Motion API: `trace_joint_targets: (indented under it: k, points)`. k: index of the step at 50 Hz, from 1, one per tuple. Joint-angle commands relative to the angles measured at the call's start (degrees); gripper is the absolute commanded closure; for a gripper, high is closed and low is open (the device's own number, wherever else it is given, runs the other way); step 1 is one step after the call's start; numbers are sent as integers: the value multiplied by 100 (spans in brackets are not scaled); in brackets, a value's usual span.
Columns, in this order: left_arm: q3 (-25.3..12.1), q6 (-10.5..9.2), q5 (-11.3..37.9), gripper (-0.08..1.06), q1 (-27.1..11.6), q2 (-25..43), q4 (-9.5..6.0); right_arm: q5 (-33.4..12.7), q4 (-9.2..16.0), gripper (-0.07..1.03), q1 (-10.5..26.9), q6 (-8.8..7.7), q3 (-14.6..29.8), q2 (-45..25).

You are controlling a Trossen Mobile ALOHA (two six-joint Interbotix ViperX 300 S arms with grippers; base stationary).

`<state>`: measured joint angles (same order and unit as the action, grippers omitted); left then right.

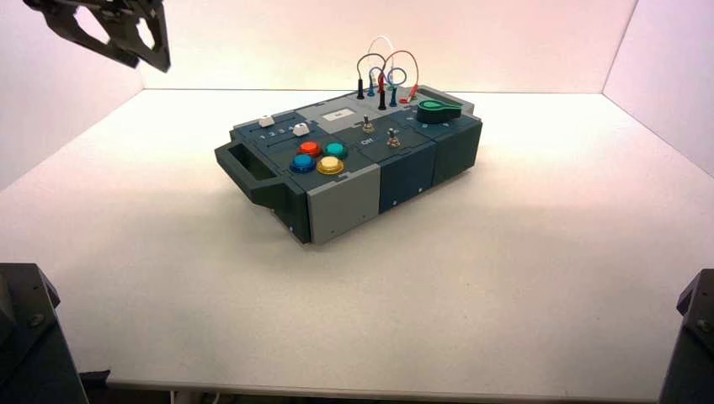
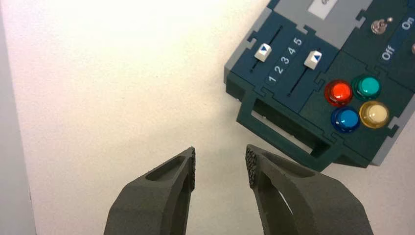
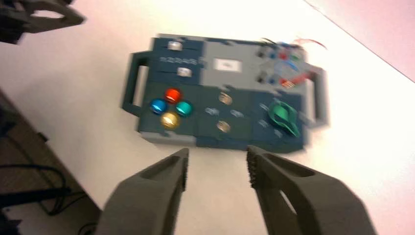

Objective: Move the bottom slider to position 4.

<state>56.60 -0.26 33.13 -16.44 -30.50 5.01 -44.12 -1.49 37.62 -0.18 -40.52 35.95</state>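
- Two white sliders are seen on the box [image 2: 337, 63]; the bottom slider [image 2: 313, 59], a small blocky knob with a dark blue triangle, is set beside the coloured buttons, near numerals 4 [image 2: 291, 50] and 5, on a dark slot.
- Four buttons [image 2: 340, 91] are counted: red, green, blue, yellow; also two toggle switches [image 1: 393, 138] and one green knob [image 1: 439, 110].
- Left gripper [image 2: 220, 166], beyond the box's handle end, is held wide open, empty.
- Right gripper [image 3: 218, 169], facing the box, is spread wide, with nothing gripped.
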Motion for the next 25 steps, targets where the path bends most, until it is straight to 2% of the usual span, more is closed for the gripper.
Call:
trace_joint_targets:
  k: [1,4,9,16,25]
  points:
    - [-123,9,-26,42,-97,-9,9,141,-26,23,-404,-18,-378,563]
    - [-123,9,-26,42,-105,-9,18,193,-26,23,-545,-35,-668,800]
    - [-123,9,-26,42,-114,26,18,281,-26,23,-571,-62,-1046,967]
    - [-97,9,-26,42,-132,97,18,475,0,23,-571,9,-1573,1020]
    - [-132,9,18,42,-220,202,26,606,53,23,-571,44,-1670,1213]
